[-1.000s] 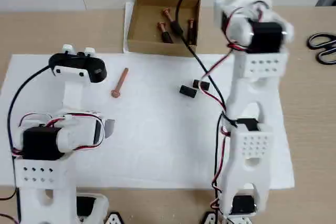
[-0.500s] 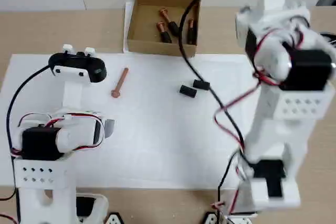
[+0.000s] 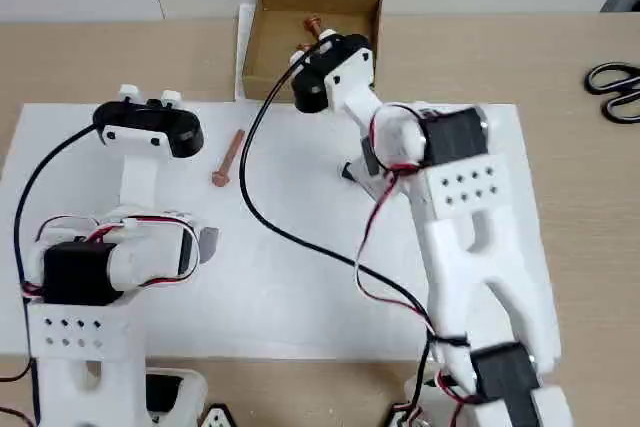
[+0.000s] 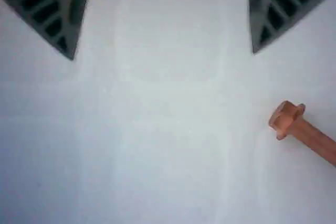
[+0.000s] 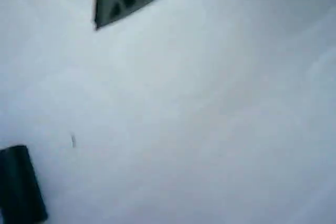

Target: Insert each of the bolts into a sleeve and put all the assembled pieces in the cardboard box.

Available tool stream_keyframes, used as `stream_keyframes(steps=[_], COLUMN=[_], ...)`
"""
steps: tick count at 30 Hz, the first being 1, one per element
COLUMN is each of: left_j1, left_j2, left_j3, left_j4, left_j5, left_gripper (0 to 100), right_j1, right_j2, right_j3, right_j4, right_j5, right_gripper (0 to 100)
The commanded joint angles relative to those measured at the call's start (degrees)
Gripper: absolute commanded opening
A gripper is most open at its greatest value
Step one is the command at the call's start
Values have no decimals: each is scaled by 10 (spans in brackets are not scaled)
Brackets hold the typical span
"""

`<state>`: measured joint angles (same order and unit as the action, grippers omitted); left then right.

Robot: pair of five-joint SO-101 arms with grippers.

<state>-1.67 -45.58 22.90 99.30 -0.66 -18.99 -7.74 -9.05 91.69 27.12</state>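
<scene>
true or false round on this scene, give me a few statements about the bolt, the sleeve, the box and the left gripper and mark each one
1. A loose bolt lies on the white sheet. True.
2. The left gripper is shut on that bolt. False: it is open, and the bolt lies off to one side, untouched.
3. The scissors lie in the cardboard box. False: they lie on the bare table, far to the right of the box.
4. A black sleeve lies on the white sheet. True.
</scene>
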Motion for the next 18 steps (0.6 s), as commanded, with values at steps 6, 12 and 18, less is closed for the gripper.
stream_keyframes(steps=[6, 12, 18], left_j1=[-6, -6, -6], left_j2=[-5, -6, -6], left_j3=[-3, -3, -2], left_j4=[-1, -1, -1], left_j5=[0, 0, 0], left_gripper=[203, 203, 203], right_j1=[-4, -5, -5], right_j2=[166, 251, 337], right_j3=[-4, -34, -113], right_j4=[-118, -162, -158], right_j5=[5, 5, 5], right_gripper=[134, 135, 136])
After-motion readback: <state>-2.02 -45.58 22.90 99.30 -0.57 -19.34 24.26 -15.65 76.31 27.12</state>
